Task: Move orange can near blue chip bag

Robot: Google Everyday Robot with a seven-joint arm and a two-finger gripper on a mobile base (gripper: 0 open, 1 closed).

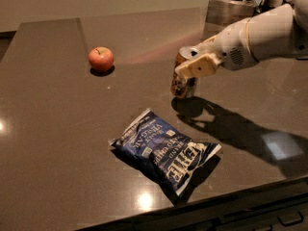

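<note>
The orange can (181,86) is held tilted slightly, just above or at the dark table (57,129), right of centre. My gripper (188,61) reaches in from the right and is shut on the can's upper part, one tan finger (198,66) across its front. The blue chip bag (162,150) lies flat on the table in front of the can, a short gap between them. The can's shadow falls on the table between the two.
A red apple (101,58) sits at the back left. A metal container (230,6) with dark contents stands at the back right, behind my arm (262,35). The table's front edge (231,203) runs just below the bag.
</note>
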